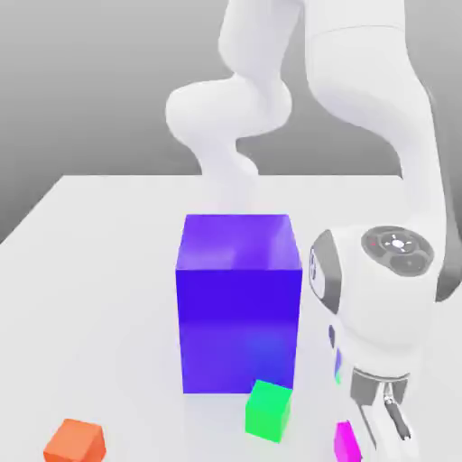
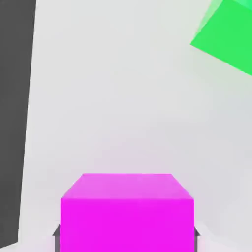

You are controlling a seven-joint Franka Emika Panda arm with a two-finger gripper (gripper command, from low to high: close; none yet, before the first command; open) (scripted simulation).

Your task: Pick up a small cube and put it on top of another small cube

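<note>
The small magenta cube (image 1: 345,442) rests on the white table (image 1: 108,271) at the front, on the exterior view's right. My gripper (image 1: 379,440) is down at it and partly covers it. In the hand view the magenta cube (image 2: 127,211) lies between the dark fingertips (image 2: 56,231), which press against both of its sides, so my gripper (image 2: 126,233) is shut on it. The small green cube (image 1: 269,411) sits a short way off toward the exterior view's left, in front of the big block. The hand view catches a corner of the green cube (image 2: 226,34).
A big blue-violet block (image 1: 239,302) stands mid-table, just behind the green cube. A small orange cube (image 1: 75,442) lies at the front on the exterior view's left. The table's edge (image 2: 27,123) runs close by in the hand view.
</note>
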